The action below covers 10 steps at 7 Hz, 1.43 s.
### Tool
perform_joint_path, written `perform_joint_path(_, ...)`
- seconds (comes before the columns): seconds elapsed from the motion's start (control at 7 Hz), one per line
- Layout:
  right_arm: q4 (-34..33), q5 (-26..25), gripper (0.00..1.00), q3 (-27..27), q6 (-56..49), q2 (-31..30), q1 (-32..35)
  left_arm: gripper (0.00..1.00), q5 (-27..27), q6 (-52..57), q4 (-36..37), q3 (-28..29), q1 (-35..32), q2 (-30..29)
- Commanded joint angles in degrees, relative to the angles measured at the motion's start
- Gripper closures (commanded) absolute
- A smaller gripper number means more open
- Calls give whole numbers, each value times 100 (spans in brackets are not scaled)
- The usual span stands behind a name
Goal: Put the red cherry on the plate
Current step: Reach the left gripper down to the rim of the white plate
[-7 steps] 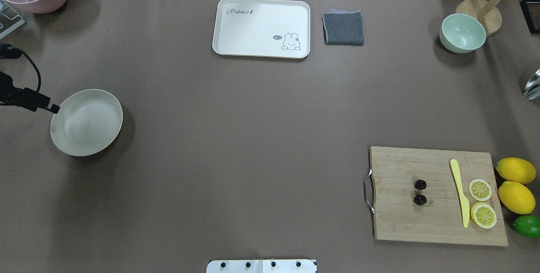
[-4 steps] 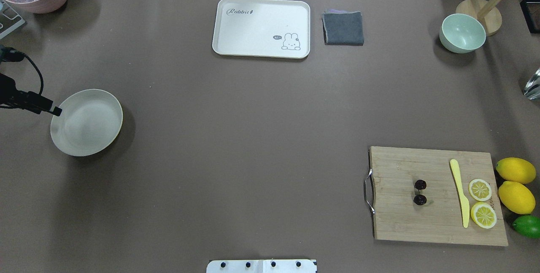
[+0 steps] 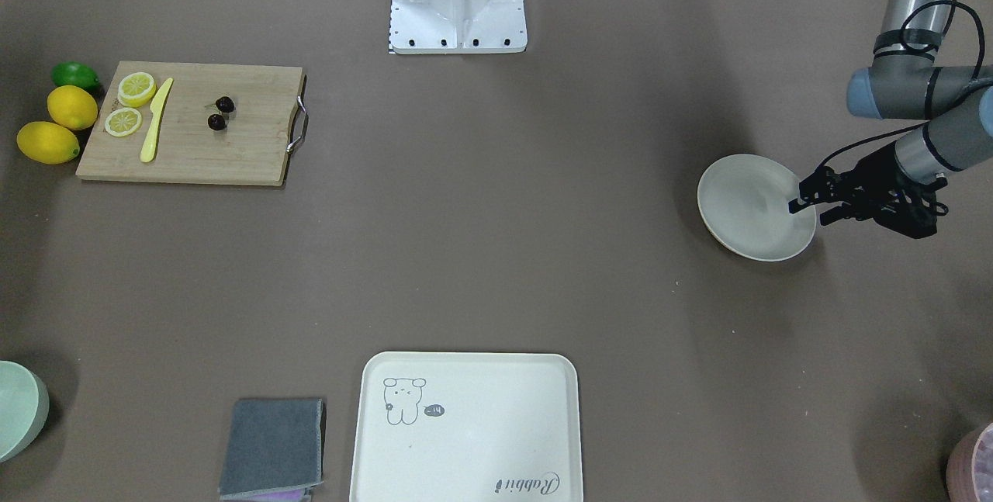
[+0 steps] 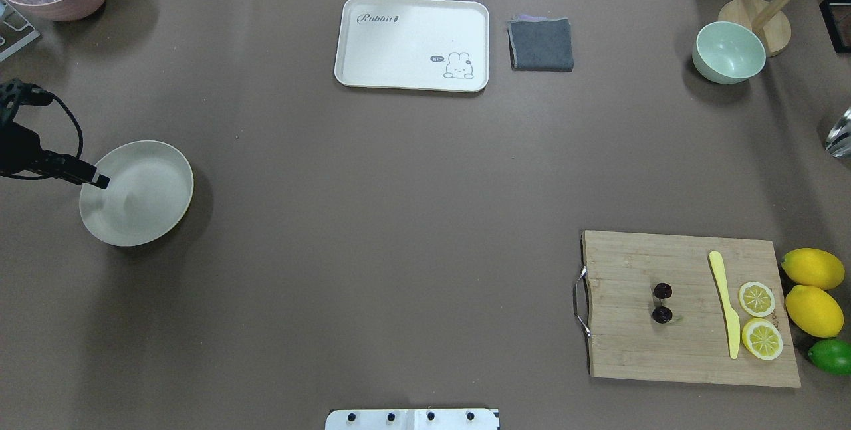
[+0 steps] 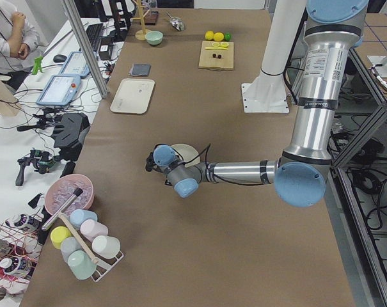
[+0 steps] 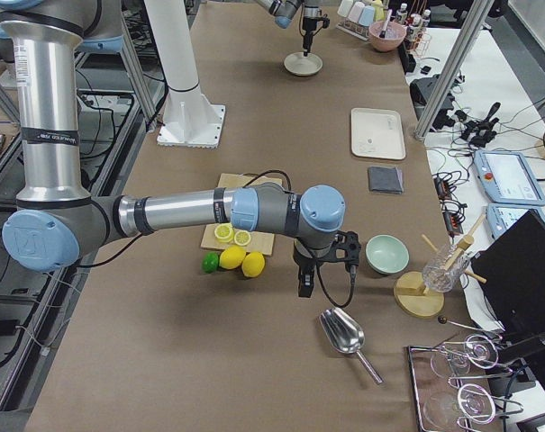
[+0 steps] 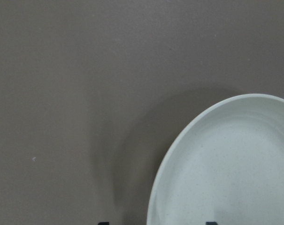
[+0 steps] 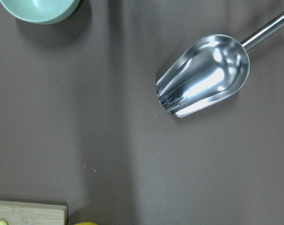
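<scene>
Currently, the cherry [image 4: 662,304] is seen on the board [image 4: 631,350], well apart from the plate [image 4: 143,197]. The left jaws are held spread astride the plate's rim; the right jaws are wide open.

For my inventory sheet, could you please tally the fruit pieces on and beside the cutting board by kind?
whole lemons: 2
lime: 1
cut lemon pieces: 2
red cherries: 2
Total: 7
</scene>
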Motion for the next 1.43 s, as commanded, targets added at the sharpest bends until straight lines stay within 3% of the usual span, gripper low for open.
perform_joint_path(0.0, 3, 0, 0, 1, 0, 0, 0, 60, 91, -81, -102, -42, 104, 6)
perform_joint_path(0.29, -6, 0, 0, 0, 0, 0, 0, 99, 56, -81, -102, -60, 104, 24)
perform_joint_path(0.86, 3, 0, 0, 9, 0, 0, 0, 100, -179, -29, -15, -95, 86, 24)
perform_joint_path(1.0, 3, 0, 0, 9, 0, 9, 0, 100, -320, -11, 342, -225, -10, -63)
perform_joint_path(1.29, 3, 9, 0, 1, 0, 9, 0, 100, -522, -46, 1745, -1206, -90, -274)
